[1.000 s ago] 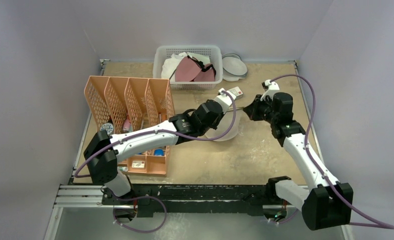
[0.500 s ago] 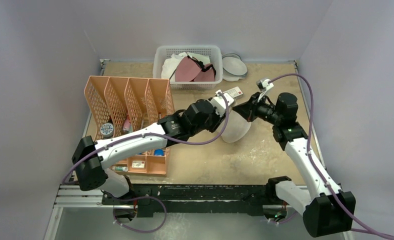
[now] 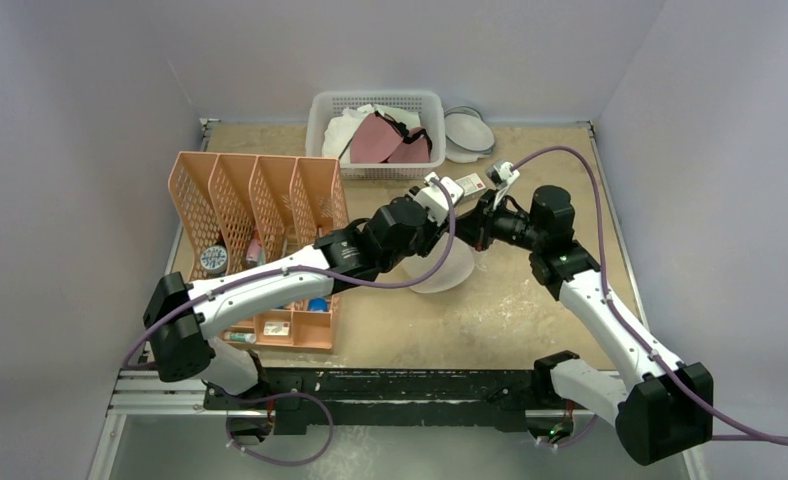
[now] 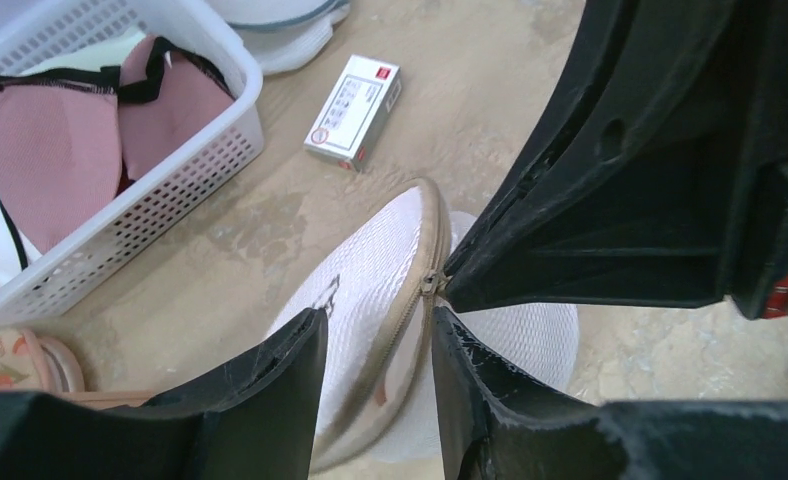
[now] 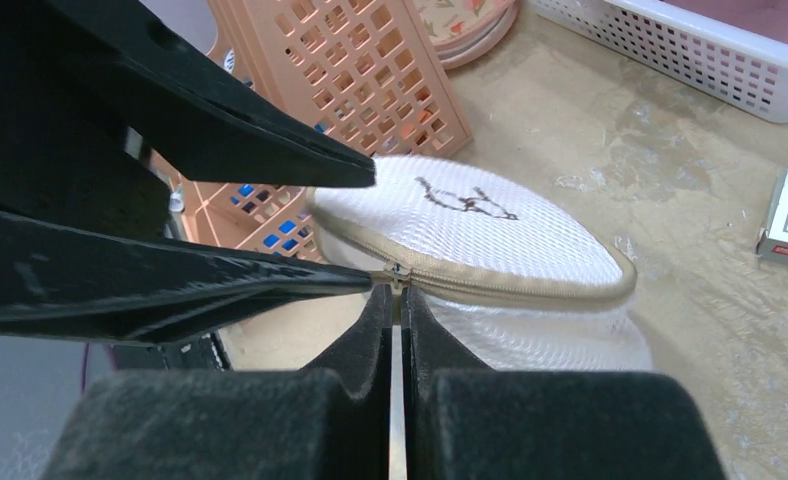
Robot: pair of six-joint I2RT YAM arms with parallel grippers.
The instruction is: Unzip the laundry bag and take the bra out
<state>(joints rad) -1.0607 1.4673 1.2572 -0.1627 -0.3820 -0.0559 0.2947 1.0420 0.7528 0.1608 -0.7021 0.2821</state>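
Observation:
The laundry bag (image 3: 442, 272) is a white round mesh case held up above the table between both arms, with a beige zip round its rim (image 5: 530, 285) and a black mark on its flat face (image 5: 467, 200). My right gripper (image 5: 391, 292) is shut on the zip pull (image 5: 398, 272) at the rim. My left gripper (image 4: 375, 320) is open and straddles the rim (image 4: 425, 225) just below the pull, gripping nothing. In the left wrist view the zip (image 4: 365, 390) is parted below the pull and shows a pale pinkish strip. I cannot tell whether that is the bra.
A white basket (image 3: 322, 130) with rose-mauve cups stands at the back, with blue-rimmed mesh bags to its right. A small white and red box (image 3: 470, 184) lies just behind the grippers. An orange file rack (image 3: 260, 195) and an orange tray (image 3: 295, 325) fill the left side.
My left gripper was shut on the bag and has opened. My right gripper stayed shut and swung left. The bag tipped up and shifted left with it.

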